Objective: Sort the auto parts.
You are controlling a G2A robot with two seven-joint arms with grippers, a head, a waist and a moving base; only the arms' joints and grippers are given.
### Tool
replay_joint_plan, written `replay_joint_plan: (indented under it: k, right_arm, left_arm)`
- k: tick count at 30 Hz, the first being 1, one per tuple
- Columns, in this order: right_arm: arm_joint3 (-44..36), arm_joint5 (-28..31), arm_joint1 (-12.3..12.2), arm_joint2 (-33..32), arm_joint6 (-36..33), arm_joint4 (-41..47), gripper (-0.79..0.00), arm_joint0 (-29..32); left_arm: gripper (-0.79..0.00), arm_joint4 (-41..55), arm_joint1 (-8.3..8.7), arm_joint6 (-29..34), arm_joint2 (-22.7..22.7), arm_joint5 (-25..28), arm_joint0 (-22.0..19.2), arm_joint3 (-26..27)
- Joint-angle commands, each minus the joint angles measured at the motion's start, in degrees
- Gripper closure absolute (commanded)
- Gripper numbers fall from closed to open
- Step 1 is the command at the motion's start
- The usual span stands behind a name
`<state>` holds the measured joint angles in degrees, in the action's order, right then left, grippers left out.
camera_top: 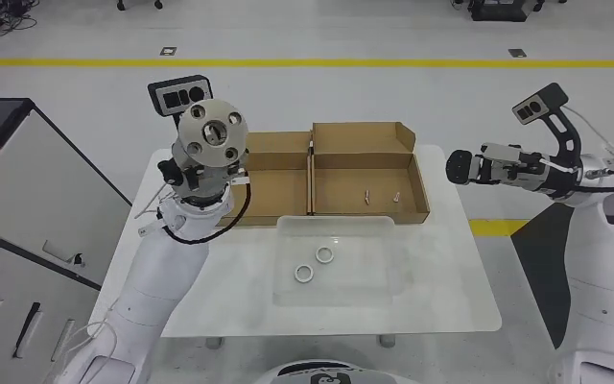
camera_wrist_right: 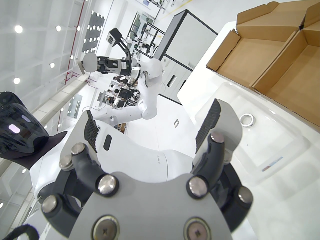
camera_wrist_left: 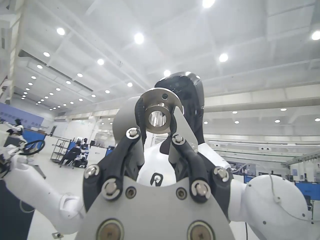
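The left end effector is shut tight on a round metal part. Its two fingers pinch the part's short tube. The part's wide flat disc with little holes sits past the fingers. The part is held up in the air over the far left side of the table. Its flat face is turned up, and it is near the left cardboard box.

The right end effector has its fingers spread wide, with nothing between them. It hangs at the right edge of the table, near the right cardboard box.

The two boxes stand side by side and touch. In the right box lie a small pin and a second small pin, close together. Just in front of the boxes is a clear tray. In it lie a white ring and a second white ring, near each other but not touching.
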<state>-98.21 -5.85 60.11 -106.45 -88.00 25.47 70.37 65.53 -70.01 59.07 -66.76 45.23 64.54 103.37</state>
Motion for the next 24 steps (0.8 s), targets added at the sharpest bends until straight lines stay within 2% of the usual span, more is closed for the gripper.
replay_joint_plan:
  k: [1,8,11,17,24]
  right_arm:
    - [0.00,0.00,0.00,0.00,0.00,0.00,-0.785,0.00]
    - [0.00,0.00,0.00,0.00,0.00,0.00,-0.785,0.00]
    - [0.00,0.00,0.00,0.00,0.00,0.00,-0.785,0.00]
    - [0.00,0.00,0.00,0.00,0.00,0.00,-0.785,0.00]
    - [0.00,0.00,0.00,0.00,0.00,0.00,-0.785,0.00]
  left_arm:
    - [0.000,-3.60,-0.29,-0.25,-0.47,0.25,0.12,-0.38]
    - [0.000,-15.54,-0.55,-1.51,-1.13,1.50,-0.15,-1.74]
    - [0.000,-16.73,-0.57,-2.17,-0.40,2.17,-0.15,-1.74]
    - [0.000,-10.33,-0.78,-2.37,0.90,2.36,-0.27,-0.89]
    - [0.000,-1.84,-1.52,-0.43,0.04,0.42,0.02,0.31]
